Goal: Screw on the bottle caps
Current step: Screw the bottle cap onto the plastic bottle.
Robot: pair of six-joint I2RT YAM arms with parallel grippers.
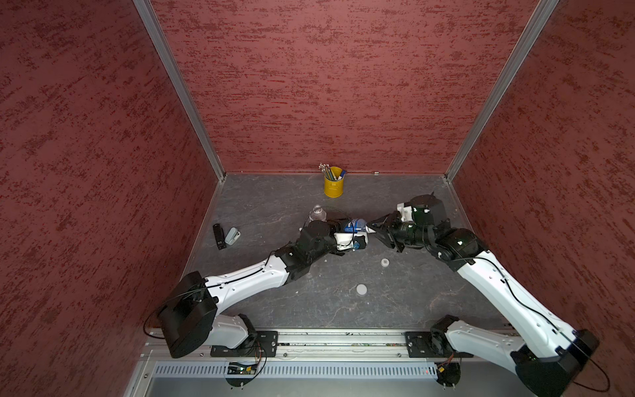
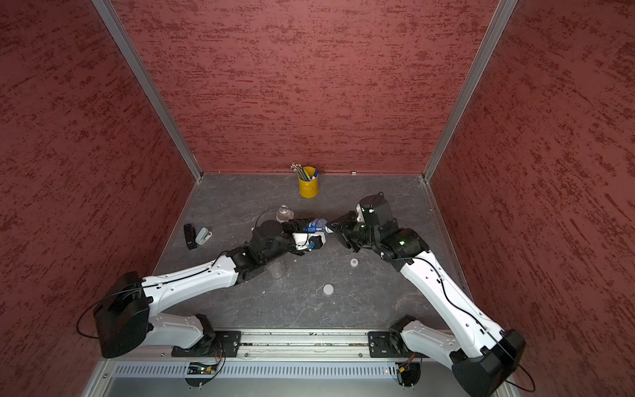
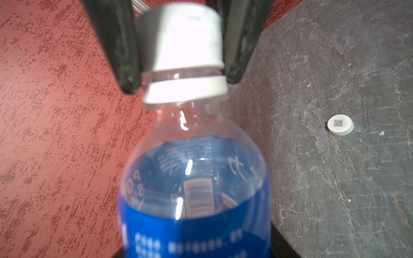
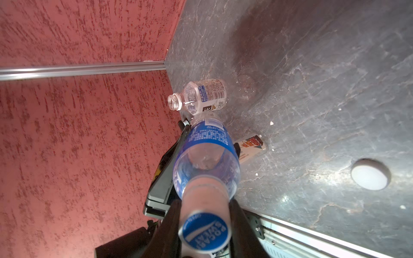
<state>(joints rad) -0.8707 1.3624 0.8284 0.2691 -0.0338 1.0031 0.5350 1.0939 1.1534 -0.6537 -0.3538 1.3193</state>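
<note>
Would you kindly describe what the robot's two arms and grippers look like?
Both the left arm and right arm have white link shells, bulky black joint housings and thin black cables looping outside. The left gripper and right gripper have black fingers.

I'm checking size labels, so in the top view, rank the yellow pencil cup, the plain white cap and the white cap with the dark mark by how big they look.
Largest to smallest in a top view:
1. yellow pencil cup
2. plain white cap
3. white cap with the dark mark
None look alike.
</note>
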